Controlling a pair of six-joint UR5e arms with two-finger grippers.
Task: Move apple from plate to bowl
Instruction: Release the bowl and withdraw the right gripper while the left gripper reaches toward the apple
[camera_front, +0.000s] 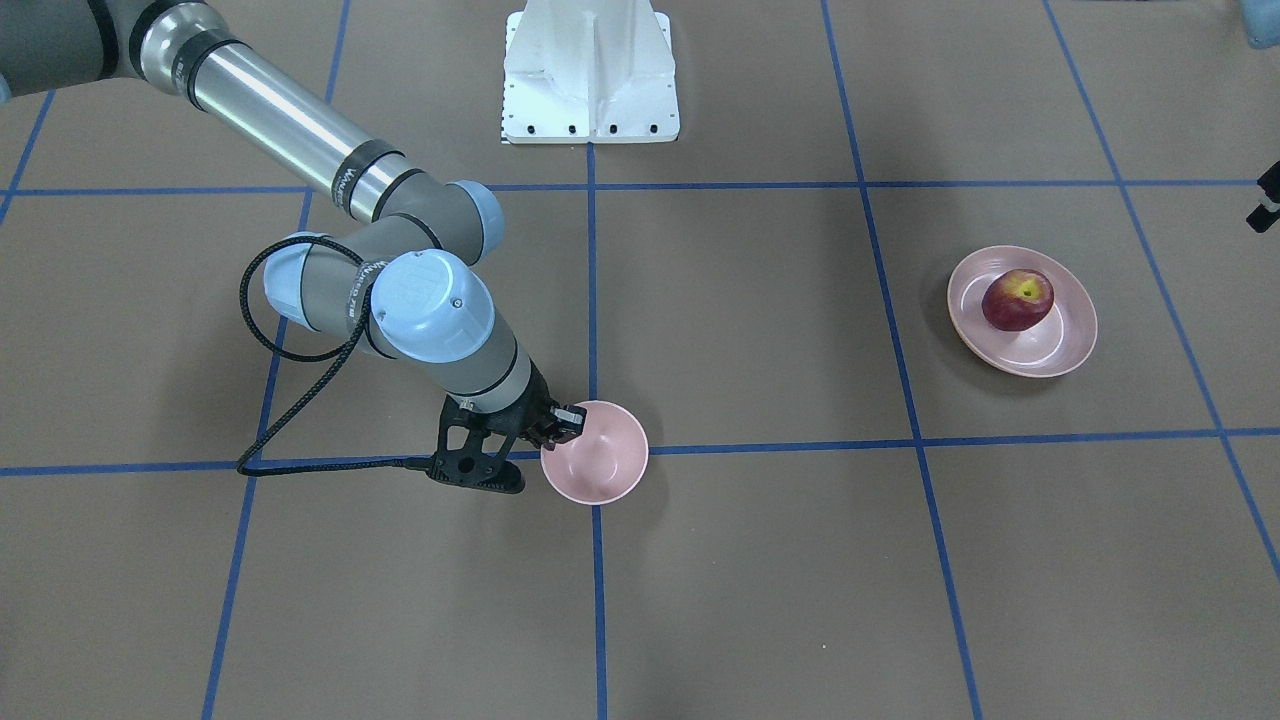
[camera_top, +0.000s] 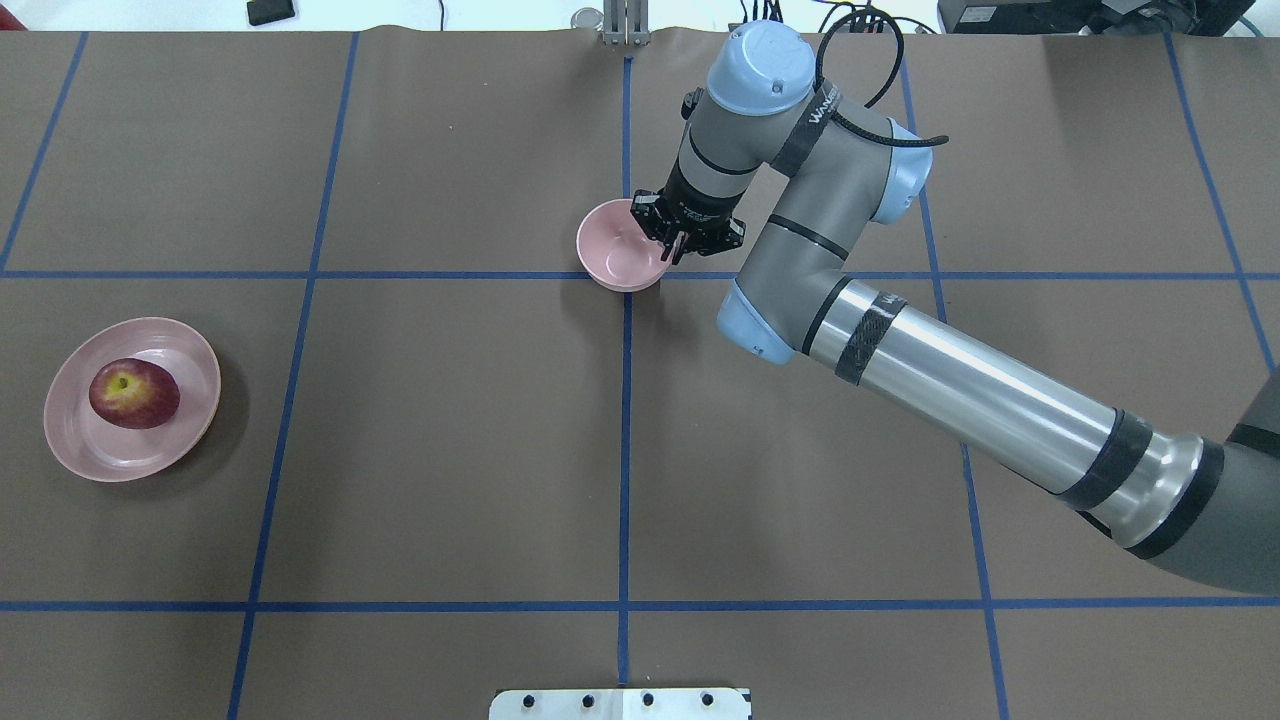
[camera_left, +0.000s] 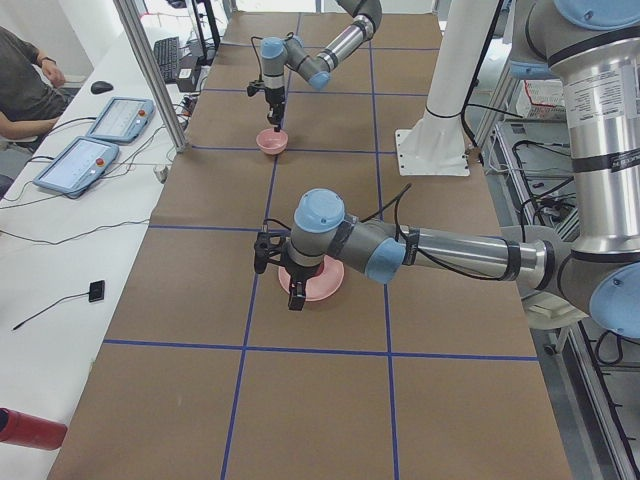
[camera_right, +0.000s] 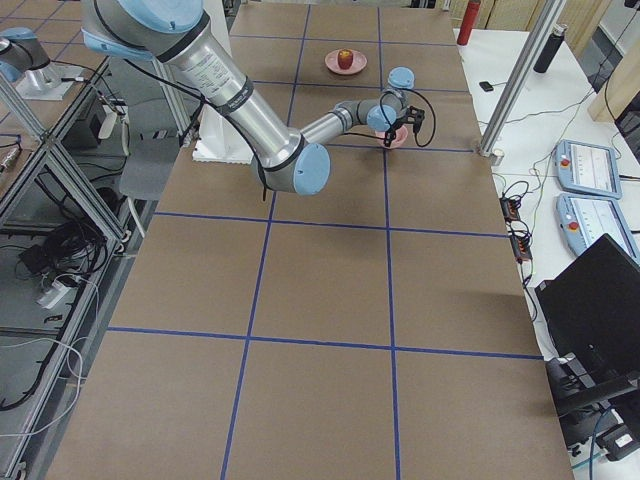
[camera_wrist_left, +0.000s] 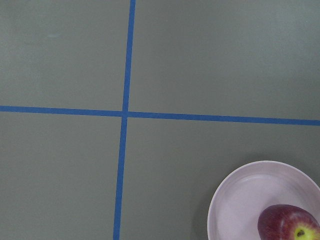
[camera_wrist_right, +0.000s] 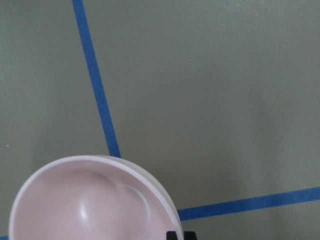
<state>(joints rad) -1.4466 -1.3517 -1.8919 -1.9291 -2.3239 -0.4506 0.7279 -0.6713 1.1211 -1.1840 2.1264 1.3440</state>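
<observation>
The dark-red apple (camera_front: 1017, 299) lies on the wide pale-pink plate (camera_front: 1062, 350) at the robot's far left, seen also in the overhead view as apple (camera_top: 134, 393) on plate (camera_top: 190, 360). The small deep bowl (camera_front: 600, 462) stands empty at the table's middle. My right gripper (camera_front: 566, 424) is shut on the bowl's rim (camera_top: 612, 258), its fingertips (camera_wrist_right: 173, 234) straddling the rim (camera_wrist_right: 85, 205). My left gripper (camera_left: 280, 280) hovers beside the plate (camera_left: 328, 285); it is wide open. Its wrist view shows the plate (camera_wrist_left: 240, 200) and apple (camera_wrist_left: 289, 226) at the lower right.
The white robot base (camera_front: 590, 75) stands at the table's robot side. Blue tape lines (camera_top: 625, 450) grid the brown table. Touch panels (camera_left: 78, 165) and a seated operator (camera_left: 25, 85) are along the far side; a red bottle (camera_left: 30, 428) lies there too.
</observation>
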